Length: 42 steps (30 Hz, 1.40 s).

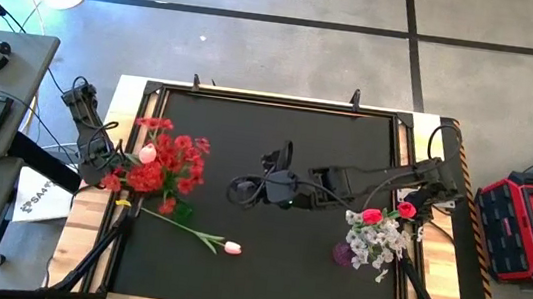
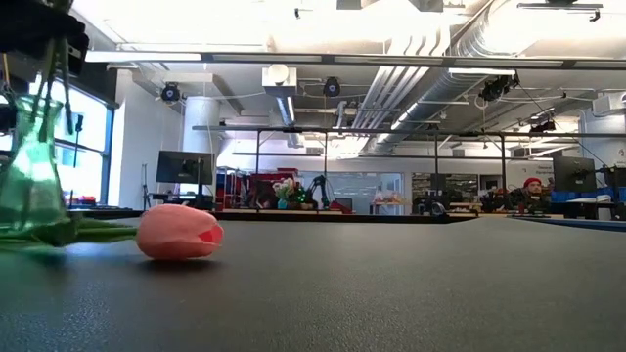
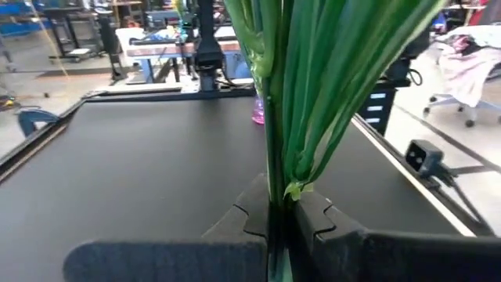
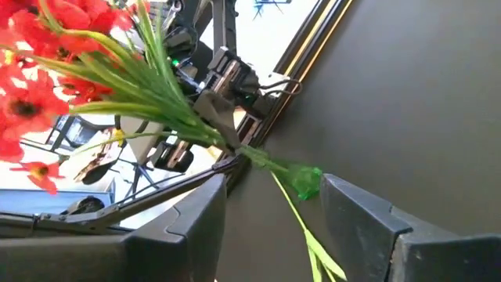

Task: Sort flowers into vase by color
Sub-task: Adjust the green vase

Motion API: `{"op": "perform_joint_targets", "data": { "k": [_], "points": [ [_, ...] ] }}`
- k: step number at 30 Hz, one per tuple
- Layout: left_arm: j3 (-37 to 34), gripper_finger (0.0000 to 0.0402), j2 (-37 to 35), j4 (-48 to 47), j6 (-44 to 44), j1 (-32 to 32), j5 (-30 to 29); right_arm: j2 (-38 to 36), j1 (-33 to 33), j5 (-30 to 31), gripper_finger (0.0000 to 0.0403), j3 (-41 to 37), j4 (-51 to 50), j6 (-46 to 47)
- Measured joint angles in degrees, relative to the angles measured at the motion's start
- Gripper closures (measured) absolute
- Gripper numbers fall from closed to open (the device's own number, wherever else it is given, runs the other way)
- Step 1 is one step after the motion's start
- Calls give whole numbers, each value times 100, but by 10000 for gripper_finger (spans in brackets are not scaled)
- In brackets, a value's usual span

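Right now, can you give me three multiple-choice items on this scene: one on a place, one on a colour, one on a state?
1. Where is the loose tulip?
A. on the mat
B. in a vase
C. in the right tool
2. Most blossoms in the left bunch are:
A. white
B. red
C. yellow
3. The left tool is:
A. open
B. shut on stems
C. shut on nothing
Answers: 1 A, it lies flat on the mat; 2 B, red clusters dominate; 3 B, its fingers clamp the green stems.
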Motion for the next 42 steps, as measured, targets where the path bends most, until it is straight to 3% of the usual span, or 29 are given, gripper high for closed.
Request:
{"op": "perform_joint_targets", "data": {
  "k": [7, 18, 31, 36, 42],
  "points": [
    [2, 401, -2, -254, 48, 0, -351, 1, 0, -46, 209, 0, 0, 0],
    [-212, 374, 11, -473, -461, 7, -172, 1, 0, -78, 209, 0, 0, -12],
    [-178, 270, 7, -373, -548, 4, -147, 248, -4, -492, 209, 9, 182, 0],
    [123, 229, 7, -509, -747, 5, -144, 377, -13, -746, 209, 7, 250, -6],
    [588, 208, 7, -834, -762, 5, -14, 366, -13, -759, 209, 7, 451, -293]
  ]
}}
